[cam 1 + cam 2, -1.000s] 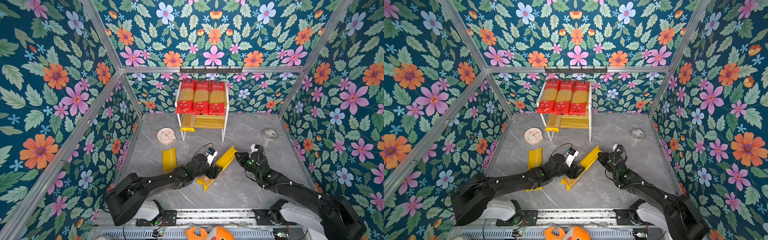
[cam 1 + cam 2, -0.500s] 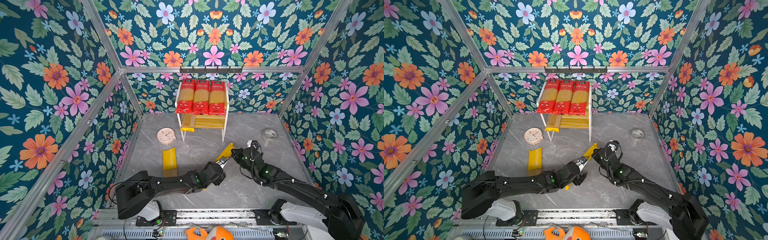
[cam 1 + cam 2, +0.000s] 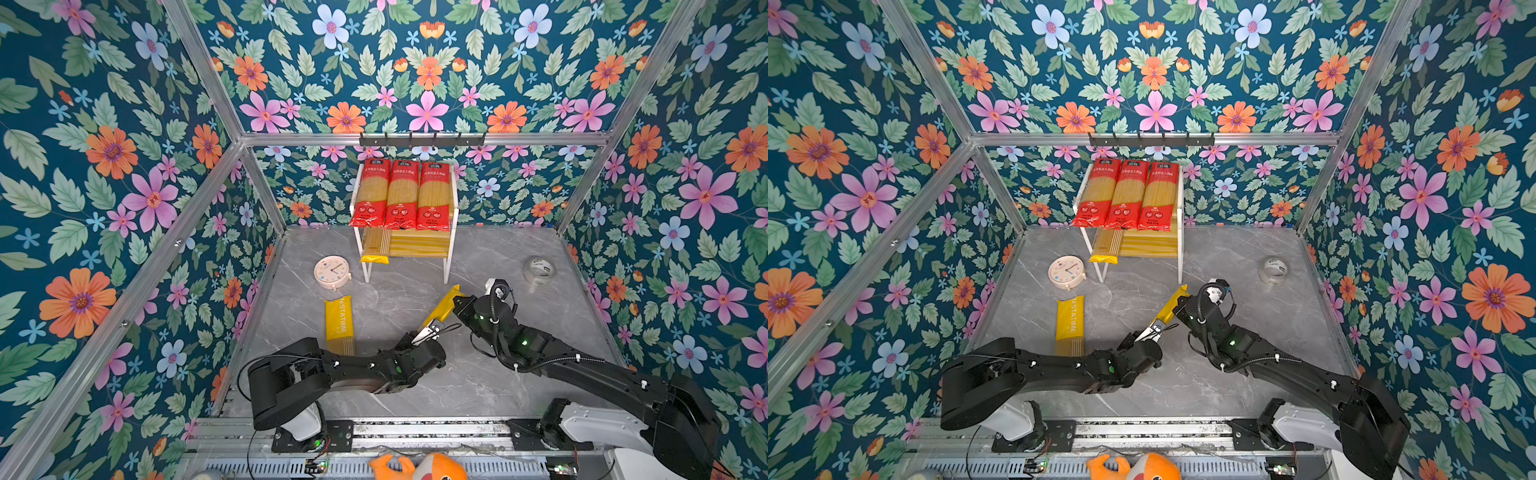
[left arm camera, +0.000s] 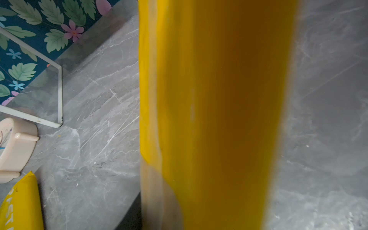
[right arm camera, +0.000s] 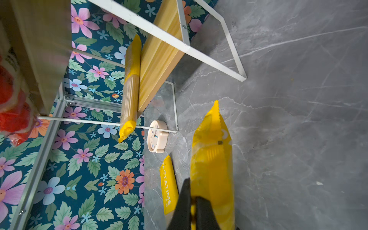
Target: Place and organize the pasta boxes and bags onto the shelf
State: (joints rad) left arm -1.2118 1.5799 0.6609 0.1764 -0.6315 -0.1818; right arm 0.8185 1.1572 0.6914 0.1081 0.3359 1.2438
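Both arms stretched low and forward. The right claw (image 5: 192, 192) was clamped on the yellow packet (image 3: 443, 306). The left claw (image 3: 430, 331) bracketed the packet's other end, grip indeterminate. The shelf (image 3: 419, 246) stood beyond the right claw.

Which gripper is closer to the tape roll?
Right. The right gripper, shut on the far end of the held yellow packet, is left of the tape roll in both top views. The left gripper is farther, at the packet's near end.
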